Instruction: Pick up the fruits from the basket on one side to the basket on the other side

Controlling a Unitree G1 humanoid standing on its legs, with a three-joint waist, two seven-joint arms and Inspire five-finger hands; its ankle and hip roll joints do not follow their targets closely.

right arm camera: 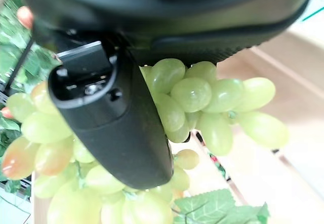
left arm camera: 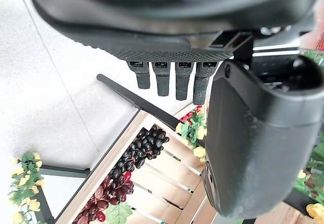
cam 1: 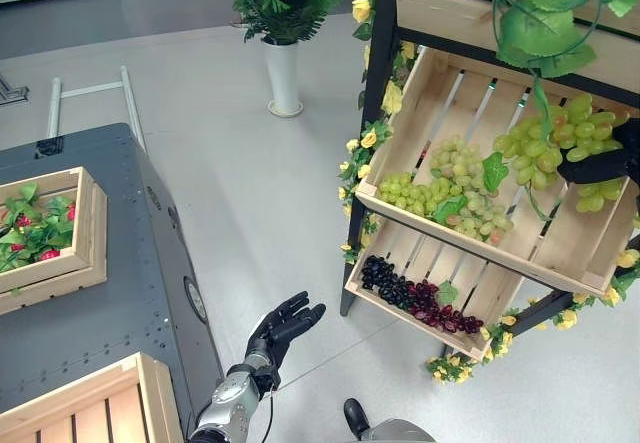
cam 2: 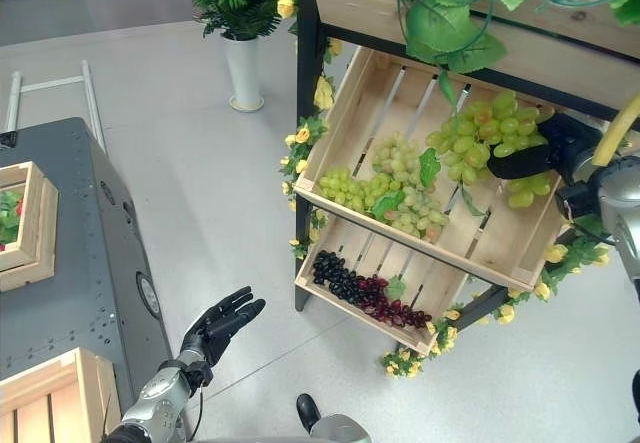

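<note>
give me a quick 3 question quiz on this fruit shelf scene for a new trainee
1. True or false: the right hand is closed on a bunch of green grapes above the upper crate.
2. Which fruit lies in the lower crate? A) dark grapes B) bananas C) oranges
3. Fill in: the left hand hangs over the floor with its fingers ____.

Key
1. True; the thumb wraps the green bunch in the right wrist view.
2. A; the dark grapes lie along the lower crate's front edge.
3. Open; it holds nothing.
</note>
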